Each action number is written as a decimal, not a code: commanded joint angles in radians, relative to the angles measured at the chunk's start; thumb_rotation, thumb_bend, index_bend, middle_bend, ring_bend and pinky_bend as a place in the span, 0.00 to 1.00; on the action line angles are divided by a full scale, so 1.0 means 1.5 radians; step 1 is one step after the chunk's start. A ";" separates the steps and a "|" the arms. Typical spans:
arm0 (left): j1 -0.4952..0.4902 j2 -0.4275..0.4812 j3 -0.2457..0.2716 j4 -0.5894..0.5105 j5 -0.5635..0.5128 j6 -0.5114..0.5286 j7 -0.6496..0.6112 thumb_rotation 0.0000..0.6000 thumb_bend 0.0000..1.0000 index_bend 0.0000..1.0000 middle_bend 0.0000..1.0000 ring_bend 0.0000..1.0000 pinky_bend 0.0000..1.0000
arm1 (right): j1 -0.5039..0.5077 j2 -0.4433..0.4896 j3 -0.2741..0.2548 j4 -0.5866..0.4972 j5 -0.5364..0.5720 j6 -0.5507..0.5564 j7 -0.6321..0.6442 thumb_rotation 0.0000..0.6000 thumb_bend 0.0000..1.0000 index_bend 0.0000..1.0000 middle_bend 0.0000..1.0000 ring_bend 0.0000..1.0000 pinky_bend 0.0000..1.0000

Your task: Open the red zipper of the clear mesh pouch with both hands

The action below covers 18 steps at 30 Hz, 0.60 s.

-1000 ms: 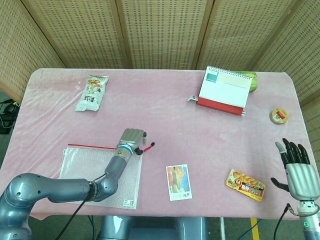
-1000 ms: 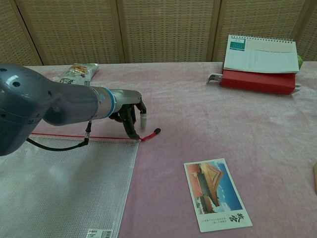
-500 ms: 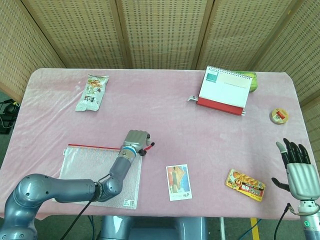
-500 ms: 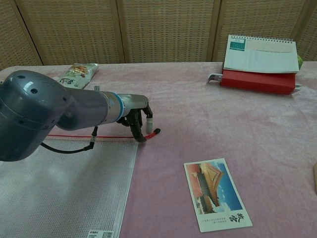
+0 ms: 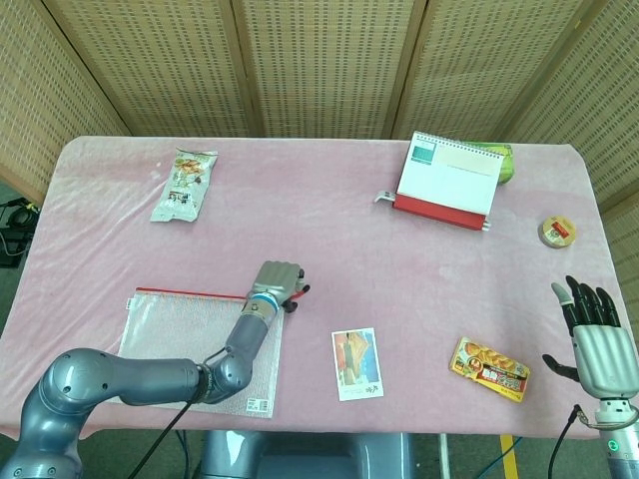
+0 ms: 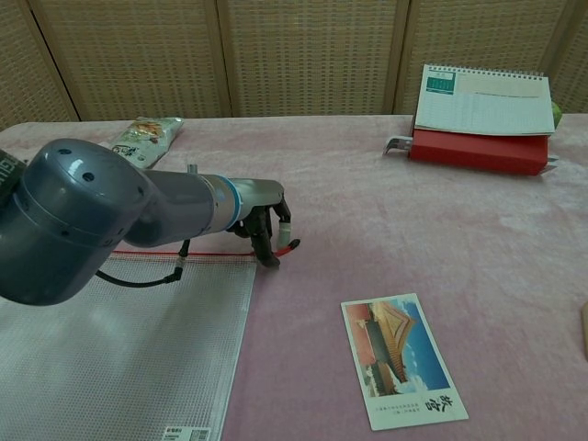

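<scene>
Now the left hand (image 6: 262,225) has slid right along the clear mesh pouch (image 6: 119,340), fingers curled down at the red zipper (image 6: 216,254) end beside its pull tab (image 6: 288,246); whether it pinches the tab cannot be told. Far right, the right hand (image 5: 596,334) stays open, fingers spread. A postcard (image 6: 401,359), snack packet (image 5: 488,368) and desk calendar (image 5: 445,182) lie around.
</scene>
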 commanded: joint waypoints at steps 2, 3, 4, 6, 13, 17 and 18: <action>0.001 -0.002 0.001 0.000 0.004 0.002 0.000 1.00 0.36 0.51 0.81 0.87 0.98 | 0.000 0.001 0.000 0.000 0.000 0.000 0.001 1.00 0.00 0.00 0.00 0.00 0.00; 0.000 -0.003 0.002 0.001 0.005 0.004 0.002 1.00 0.36 0.52 0.81 0.87 0.98 | 0.000 0.001 0.000 0.000 0.000 0.000 0.002 1.00 0.00 0.00 0.00 0.00 0.00; 0.000 -0.003 0.003 0.000 0.005 0.006 0.003 1.00 0.36 0.53 0.81 0.87 0.98 | 0.000 0.001 0.000 -0.001 0.000 0.000 0.002 1.00 0.00 0.00 0.00 0.00 0.00; 0.001 -0.004 0.002 -0.001 0.005 0.007 0.003 1.00 0.37 0.54 0.81 0.87 0.98 | 0.000 0.001 -0.001 -0.001 -0.002 0.002 0.002 1.00 0.00 0.00 0.00 0.00 0.00; 0.006 -0.003 0.002 -0.005 0.013 0.015 0.001 1.00 0.39 0.55 0.81 0.87 0.98 | -0.001 0.003 -0.001 -0.003 -0.003 0.004 0.004 1.00 0.00 0.00 0.00 0.00 0.00; 0.010 0.001 0.000 -0.011 0.021 0.017 -0.003 1.00 0.41 0.57 0.81 0.87 0.98 | -0.001 0.003 -0.002 -0.003 -0.004 0.004 0.005 1.00 0.00 0.00 0.00 0.00 0.00; 0.011 0.002 0.000 -0.013 0.025 0.019 -0.003 1.00 0.41 0.57 0.81 0.87 0.98 | -0.001 0.003 -0.002 -0.003 -0.004 0.004 0.004 1.00 0.00 0.00 0.00 0.00 0.00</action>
